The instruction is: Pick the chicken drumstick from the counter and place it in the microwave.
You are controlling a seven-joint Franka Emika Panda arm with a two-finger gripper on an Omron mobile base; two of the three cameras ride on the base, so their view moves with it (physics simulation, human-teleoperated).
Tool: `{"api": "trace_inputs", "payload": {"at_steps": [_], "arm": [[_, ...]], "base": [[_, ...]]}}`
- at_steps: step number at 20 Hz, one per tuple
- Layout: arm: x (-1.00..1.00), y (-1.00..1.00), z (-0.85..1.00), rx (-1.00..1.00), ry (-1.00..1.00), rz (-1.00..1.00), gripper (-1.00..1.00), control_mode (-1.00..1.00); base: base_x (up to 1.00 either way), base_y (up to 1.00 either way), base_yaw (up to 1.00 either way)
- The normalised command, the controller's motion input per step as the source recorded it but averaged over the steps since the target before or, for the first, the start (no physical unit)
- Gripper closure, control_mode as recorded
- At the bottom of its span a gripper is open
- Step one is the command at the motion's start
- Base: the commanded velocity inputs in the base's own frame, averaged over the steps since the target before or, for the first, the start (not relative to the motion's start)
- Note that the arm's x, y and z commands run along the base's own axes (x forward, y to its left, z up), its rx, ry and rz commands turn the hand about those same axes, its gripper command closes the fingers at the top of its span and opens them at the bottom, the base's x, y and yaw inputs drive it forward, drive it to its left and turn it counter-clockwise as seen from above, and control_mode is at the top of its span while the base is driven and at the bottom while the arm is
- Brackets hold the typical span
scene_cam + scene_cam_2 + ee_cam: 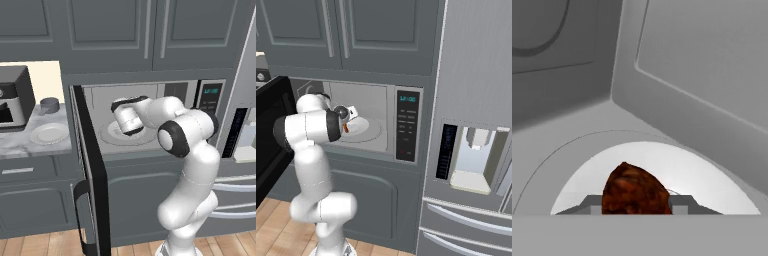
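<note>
- One chicken drumstick (636, 191) sits clenched in your gripper (636, 207), above one turntable (712, 175).
- One microwave (150, 120), its door (90, 170) open at 9 o'clock.

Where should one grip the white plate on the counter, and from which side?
Grip the plate at its thin raised rim, coming from above on the front edge. It lies flat on the counter, and a grey cup stands behind it.

Flat, even rendered light, no glare and no blur. The microwave (145, 117) cavity is dim toward its back; the turntable (702, 175) shows bright; shadows are faint.
</note>
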Motion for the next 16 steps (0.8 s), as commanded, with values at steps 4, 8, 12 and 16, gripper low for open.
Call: {"api": "trace_inputs", "payload": {"at_steps": [4,8,12,16], "arm": [[0.22,0.0,-0.31,0.01,0.0,0.0,1.0,-1.0],[0.37,0.0,-0.11,0.0,0.0,0.0,1.0,-1.0],[0.26,0.0,-0.07,0.0,0.0,0.0,1.0,-1.0],[0.17,0.0,-0.1,0.0,0.0,0.0,-1.0,-1.0]], "base": [[0.0,0.0,0.0],[0.0,0.0,0.0],[0.0,0.0,0.0],[0.0,0.0,0.0]]}}
